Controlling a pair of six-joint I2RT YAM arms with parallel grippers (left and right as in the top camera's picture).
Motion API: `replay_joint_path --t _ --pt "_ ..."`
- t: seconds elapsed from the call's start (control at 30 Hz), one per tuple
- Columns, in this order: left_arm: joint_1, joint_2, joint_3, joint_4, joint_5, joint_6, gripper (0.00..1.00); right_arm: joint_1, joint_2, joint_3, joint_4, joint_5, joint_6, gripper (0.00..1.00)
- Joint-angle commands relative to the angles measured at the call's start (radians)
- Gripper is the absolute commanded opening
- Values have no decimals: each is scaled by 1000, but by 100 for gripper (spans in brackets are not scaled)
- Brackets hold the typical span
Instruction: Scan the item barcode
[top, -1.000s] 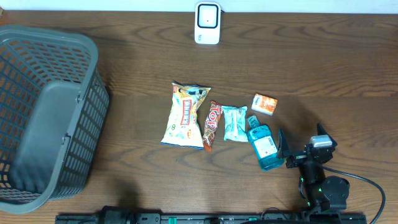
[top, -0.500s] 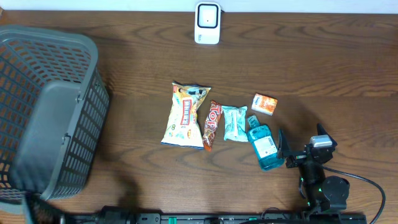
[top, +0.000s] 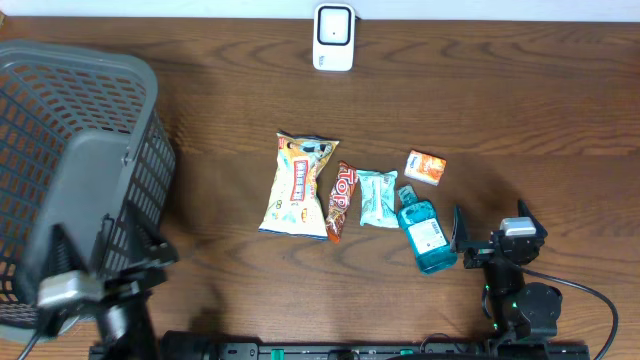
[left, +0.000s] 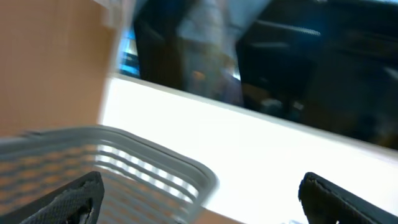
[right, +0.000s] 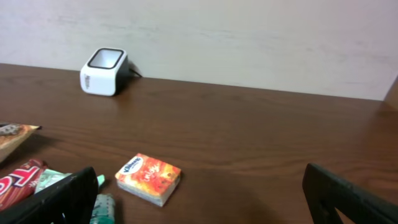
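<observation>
Picking is not yet begun: right gripper (top: 490, 228) and left gripper (top: 105, 256) both gape wide, empty. Next, the right probably needs to grasp the nearby mouthwash bottle (top: 426, 238) for the scanner (top: 333, 37).

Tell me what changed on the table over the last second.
The left gripper has come into view by the near side of the grey basket, open and holding nothing. The right gripper barely shifted. The mouthwash bottle, chips bag and barcode scanner stayed put.
</observation>
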Motion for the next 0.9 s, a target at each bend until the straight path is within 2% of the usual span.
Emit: replay_joint_path --t 0.0,0.07,0.13,0.23,0.27,0.37,0.43,0.53,0.7,0.87 --pt "5 -7 -50 58 381 65 100 5 -5 -1 -7 34 -22 99" --pt "5 -7 -58 43 600 230 100 5 -5 -1 -6 34 -22 99" --pt "5 -7 -58 -3 729 328 100 5 -5 -1 -6 34 -22 99" --pt "5 -7 -58 -78 717 329 100 5 -5 -1 -6 29 -21 99" --pt "5 -7 -59 -119 688 326 100 5 -5 -1 -6 7 5 99" --pt "5 -7 -72 -158 618 260 100 5 -5 -1 -4 -9 232 99" --pt "5 -7 -85 -157 615 239 100 5 -5 -1 -3 -23 410 99" --pt "5 -7 -116 -158 615 209 100 5 -5 -1 0 -61 591 99" --pt "5 -7 -211 -137 615 109 100 5 -5 -1 4 -100 739 99" --pt "5 -7 -297 -102 615 35 100 5 -5 -1 8 -148 813 99"
